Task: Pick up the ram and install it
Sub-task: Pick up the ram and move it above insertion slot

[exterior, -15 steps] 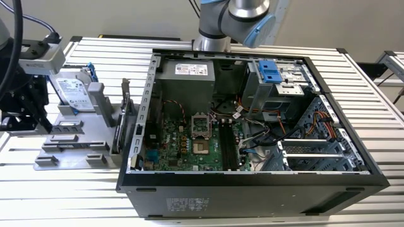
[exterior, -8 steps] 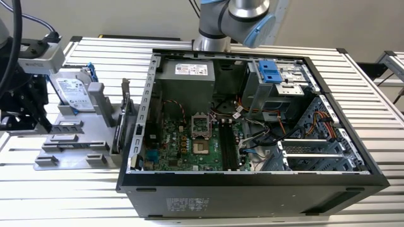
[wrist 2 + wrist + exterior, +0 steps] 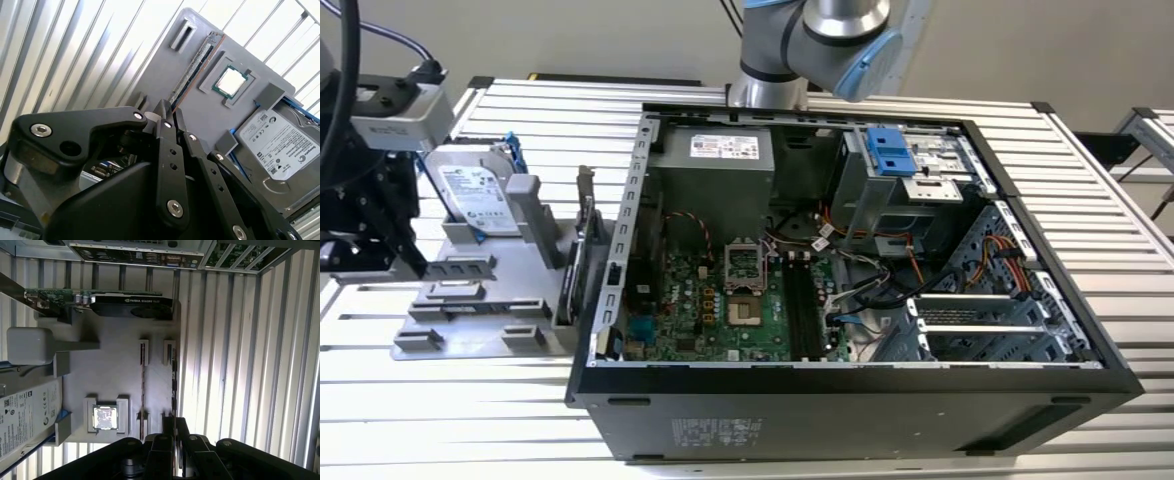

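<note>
Second wrist view: ram [image 3: 194,67], near end gripped between jaws.

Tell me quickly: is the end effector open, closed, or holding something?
End effector: holding one end of the ram.

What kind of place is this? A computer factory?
Probably a robot lab for assembling computers: a robot arm, an open computer case and a grey tray holding spare parts.

Hard drive [image 3: 280,145] cropped, near end of ram [image 3: 192,67] possibly occluded.
</note>
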